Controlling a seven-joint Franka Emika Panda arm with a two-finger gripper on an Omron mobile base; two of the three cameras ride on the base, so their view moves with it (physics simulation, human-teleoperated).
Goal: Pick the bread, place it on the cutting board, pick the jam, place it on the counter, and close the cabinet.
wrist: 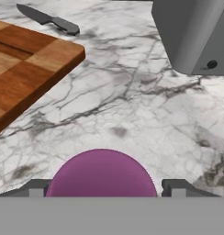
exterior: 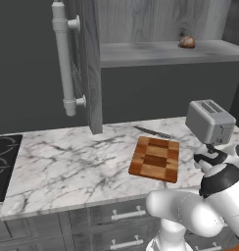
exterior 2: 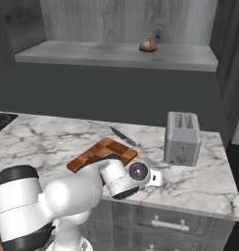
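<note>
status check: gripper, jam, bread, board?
Gripper shut on the jam, low over the counter. Bread on the cabinet shelf, door open. Cutting board bare; toaster close by.

Wooden cutting board point(exterior: 155, 158) (satin blocks); veined marble counter point(exterior: 67, 162); weathered-wood cabinet point(exterior: 92, 63).

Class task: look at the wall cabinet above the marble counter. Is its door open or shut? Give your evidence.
Open. The cabinet door stands swung out edge-on, leaving its shelf exposed with the bread sitting on it.
</note>
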